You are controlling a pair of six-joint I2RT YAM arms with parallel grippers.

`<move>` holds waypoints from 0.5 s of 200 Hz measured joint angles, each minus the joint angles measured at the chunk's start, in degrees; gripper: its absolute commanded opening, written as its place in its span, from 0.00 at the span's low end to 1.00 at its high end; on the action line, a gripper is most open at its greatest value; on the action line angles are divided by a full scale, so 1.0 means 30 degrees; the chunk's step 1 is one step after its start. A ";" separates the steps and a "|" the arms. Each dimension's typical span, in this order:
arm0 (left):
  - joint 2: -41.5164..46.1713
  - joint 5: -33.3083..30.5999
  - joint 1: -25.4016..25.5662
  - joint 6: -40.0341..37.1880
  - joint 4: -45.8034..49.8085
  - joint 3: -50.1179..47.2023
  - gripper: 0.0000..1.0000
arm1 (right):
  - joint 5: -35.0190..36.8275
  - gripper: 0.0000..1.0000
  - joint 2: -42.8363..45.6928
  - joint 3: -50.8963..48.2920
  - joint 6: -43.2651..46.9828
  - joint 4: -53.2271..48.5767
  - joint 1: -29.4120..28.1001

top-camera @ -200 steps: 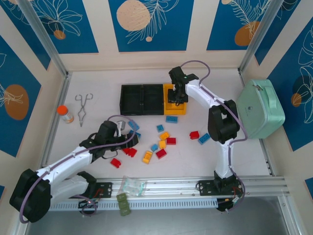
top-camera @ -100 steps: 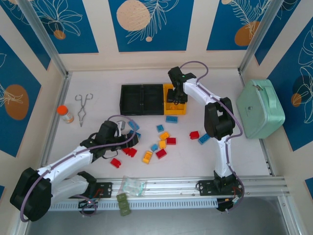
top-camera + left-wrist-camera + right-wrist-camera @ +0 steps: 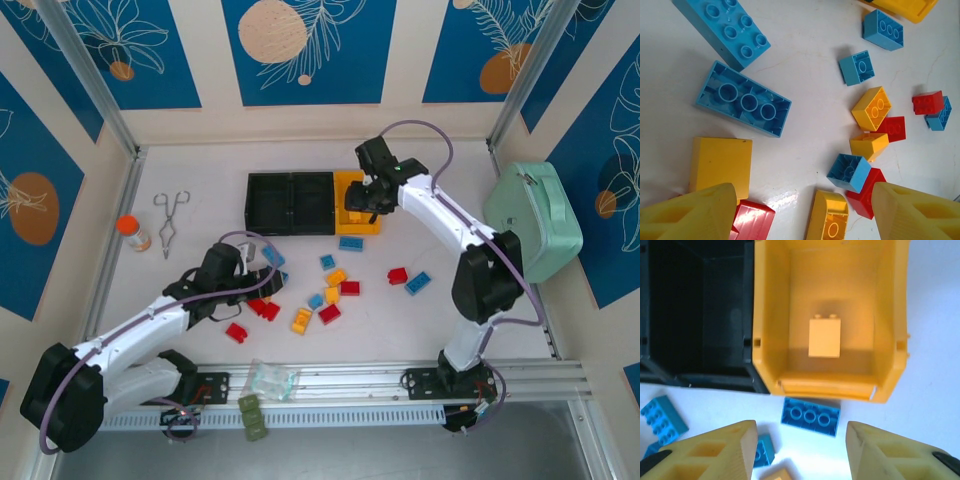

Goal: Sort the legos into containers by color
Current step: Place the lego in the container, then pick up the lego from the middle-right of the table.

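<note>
The containers stand in a row at the back: two black bins (image 3: 290, 203) and a yellow bin (image 3: 346, 222). My right gripper (image 3: 374, 204) hovers over the yellow bin, open and holding nothing. The right wrist view looks between its fingers (image 3: 710, 450) into the yellow bin (image 3: 770, 315), where one yellow brick (image 3: 825, 337) lies. A blue brick (image 3: 811, 416) rests just in front of that bin. Loose red, blue and yellow legos (image 3: 330, 290) lie scattered mid-table. My left gripper (image 3: 266, 287) is low over their left side, open, with a yellow brick (image 3: 827, 220) and a red brick (image 3: 752, 222) on the table between its fingers.
A mint-green case (image 3: 535, 220) sits at the right edge. Metal tongs (image 3: 170, 222) and an orange-capped bottle (image 3: 133, 232) lie at the left. A clear bag (image 3: 270, 378) rests by the front rail. A red brick (image 3: 398, 275) and a blue brick (image 3: 418, 282) lie apart to the right.
My right gripper has gone from shut to open over the yellow bin, and its elbow has swung to the right. The left arm has not moved.
</note>
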State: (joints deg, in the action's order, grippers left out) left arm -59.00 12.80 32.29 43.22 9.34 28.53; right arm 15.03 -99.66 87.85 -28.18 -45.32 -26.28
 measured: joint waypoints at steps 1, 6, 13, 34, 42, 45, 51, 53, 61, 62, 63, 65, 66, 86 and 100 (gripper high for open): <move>0.0000 0.0000 0.0000 0.0000 0.0007 0.0007 0.71 | 0.0000 0.51 0.0058 -0.0080 -0.0007 0.0036 -0.0007; 0.0000 0.0000 0.0000 0.0000 0.0051 0.0044 0.71 | -0.0015 0.51 0.0357 -0.0525 -0.0051 0.0117 -0.0051; -0.0007 0.0000 0.0000 0.0000 0.0051 0.0087 0.71 | -0.0058 0.54 0.0809 -0.1253 -0.0117 0.0248 -0.0138; -0.0197 0.0015 0.0000 -0.0007 0.0036 0.0226 0.71 | -0.0073 0.56 0.1843 -0.3293 -0.0277 0.0546 -0.0299; -0.0357 0.0044 0.0007 -0.0007 0.0022 0.0270 0.71 | -0.0073 0.58 0.2178 -0.3956 -0.0284 0.0561 -0.0342; -0.0401 0.0066 0.0015 -0.0007 0.0015 0.0291 0.71 | -0.0066 0.59 0.2295 -0.4182 -0.0284 0.0554 -0.0350; -0.0539 0.0109 0.0036 -0.0007 -0.0029 0.0321 0.71 | -0.0066 0.60 0.2565 -0.4648 -0.0321 0.0539 -0.0372; -0.0605 0.0153 0.0058 -0.0007 -0.0058 0.0335 0.71 | -0.0051 0.60 0.2659 -0.4801 -0.0350 0.0510 -0.0372; -0.0845 0.0240 0.0124 -0.0036 -0.0146 0.0401 0.70 | 0.0007 0.60 0.2994 -0.5319 -0.0430 0.0532 -0.0364; -0.0874 0.0240 0.0131 -0.0044 -0.0153 0.0408 0.70 | 0.0022 0.60 0.3031 -0.5370 -0.0423 0.0532 -0.0364; -0.0903 0.0240 0.0138 -0.0044 -0.0153 0.0415 0.70 | 0.0022 0.60 0.3060 -0.5428 -0.0415 0.0539 -0.0364; -0.0976 0.0270 0.0168 -0.0044 -0.0182 0.0437 0.70 | 0.0022 0.60 0.3147 -0.5559 -0.0408 0.0532 -0.0364; -0.1005 0.0277 0.0175 -0.0044 -0.0197 0.0444 0.70 | 0.0029 0.60 0.3184 -0.5603 -0.0423 0.0525 -0.0364; -0.1749 0.0605 0.0532 -0.0073 -0.0372 0.0743 0.70 | 0.0153 0.60 0.3934 -0.6725 -0.0423 0.0546 -0.0233; -0.2280 0.0838 0.0940 -0.0109 -0.0590 0.1056 0.70 | 0.0248 0.60 0.4335 -0.7555 -0.0415 0.0561 0.0022</move>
State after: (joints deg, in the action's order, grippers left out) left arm -65.84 15.31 35.11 42.89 7.57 31.70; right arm 15.77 -86.65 65.19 -29.43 -43.64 -26.22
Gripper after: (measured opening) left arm 0.698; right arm 0.598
